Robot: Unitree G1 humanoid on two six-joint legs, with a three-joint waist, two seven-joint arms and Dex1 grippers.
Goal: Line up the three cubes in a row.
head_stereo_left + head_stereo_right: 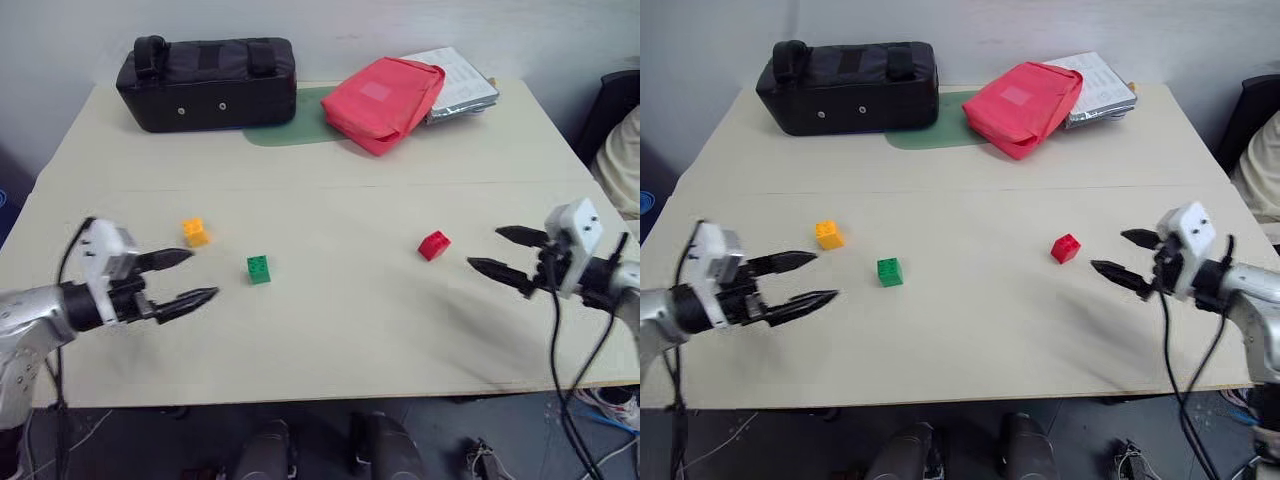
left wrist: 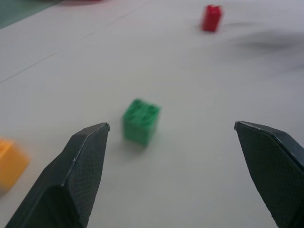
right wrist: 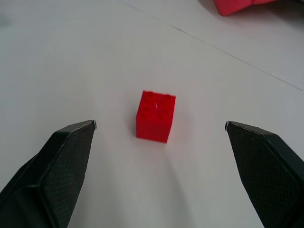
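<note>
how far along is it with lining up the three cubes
Nothing looks done yet: the orange-yellow cube, green cube and red cube lie scattered on the table, red far from the others. In hand: nothing; the left hand faces green and the right hand faces red, both open. Left: gather all three into a row.

Soft, even daylight over the pale table (image 1: pixel 330 330), faint shadows beneath the arms; the left wrist view smeared by motion blur
</note>
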